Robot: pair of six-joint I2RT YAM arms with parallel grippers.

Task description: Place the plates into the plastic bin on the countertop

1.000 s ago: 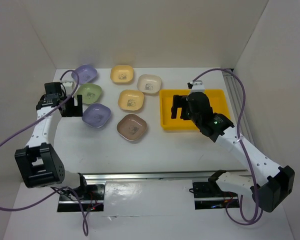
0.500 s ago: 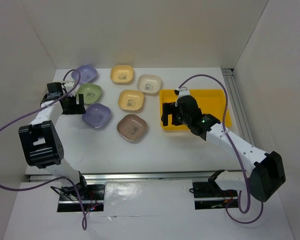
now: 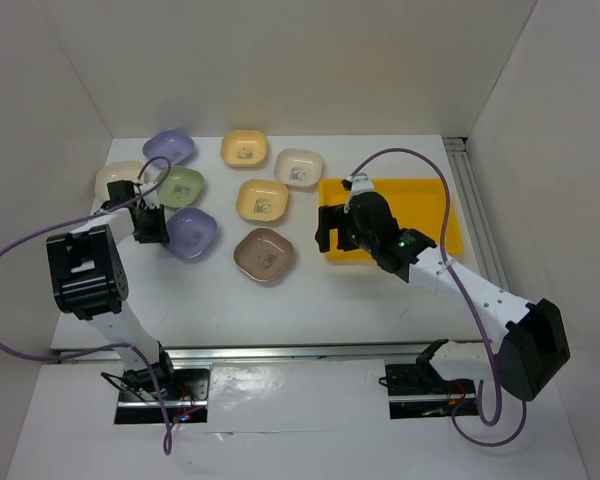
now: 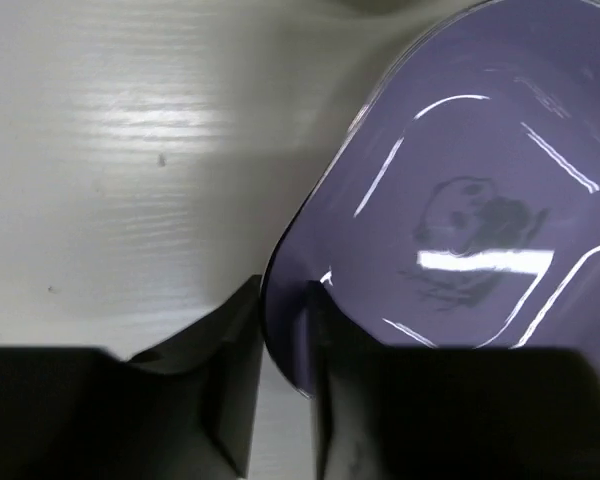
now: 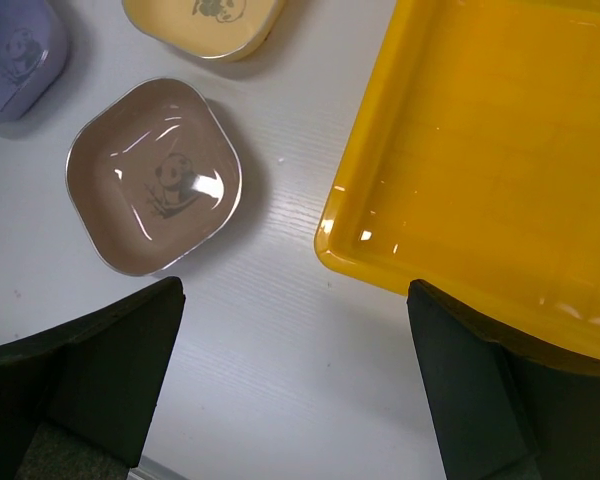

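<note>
My left gripper (image 3: 152, 224) (image 4: 285, 292) is shut on the left rim of a lavender plate (image 3: 193, 232) (image 4: 460, 200) that rests on the white countertop (image 3: 310, 295). Several other plates lie around it: lavender (image 3: 168, 146), cream (image 3: 117, 180), green (image 3: 179, 186), yellow (image 3: 245, 149), yellow (image 3: 262, 199), cream (image 3: 299, 167) and mauve-brown (image 3: 264, 254) (image 5: 155, 190). The yellow plastic bin (image 3: 435, 205) (image 5: 500, 150) holds no plate. My right gripper (image 3: 328, 228) (image 5: 295, 380) hangs open over bare countertop between the brown plate and the bin's left wall.
White walls close the back and both sides. A metal rail (image 3: 470, 190) runs along the right edge beside the bin, and another rail (image 3: 300, 352) lies along the front by the arm bases. Purple cables loop off both arms.
My left gripper slid from beside the green plate to the lavender plate and closed on its rim, uncovering a cream plate. The right gripper moved left from over the bin to its left edge.
</note>
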